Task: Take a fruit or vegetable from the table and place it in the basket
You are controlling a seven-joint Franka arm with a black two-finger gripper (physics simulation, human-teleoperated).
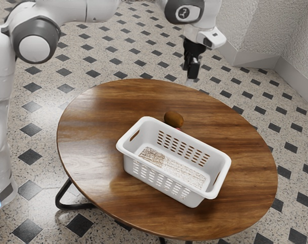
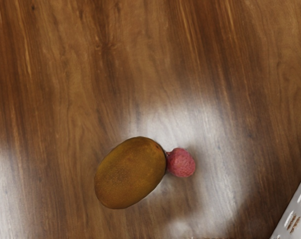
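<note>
Exterior view: the black gripper [image 1: 191,80] hung from the raised arm [image 1: 100,9], pointing down, well above the fruit and apart from it. Whether it stood wide or narrow could not be told from the pictures. Below, on the round wooden table [image 1: 98,117], sat a white basket [image 1: 222,178] with slotted sides and a handle opening at one end. The brown, egg-shaped fruit [image 1: 173,119] lay on the tabletop outside the basket, near the long side farther from the exterior camera. Beside it, mostly hidden behind the basket's rim, a bit of the small pink fruit [image 1: 179,129] peeped out. The wrist view looked down on both: the brown one lay on its side, far larger than its bumpy-skinned neighbor, and the two appeared to touch at one end of the brown fruit. The pink one lay between it and the basket, apart from the basket's wall.
</note>
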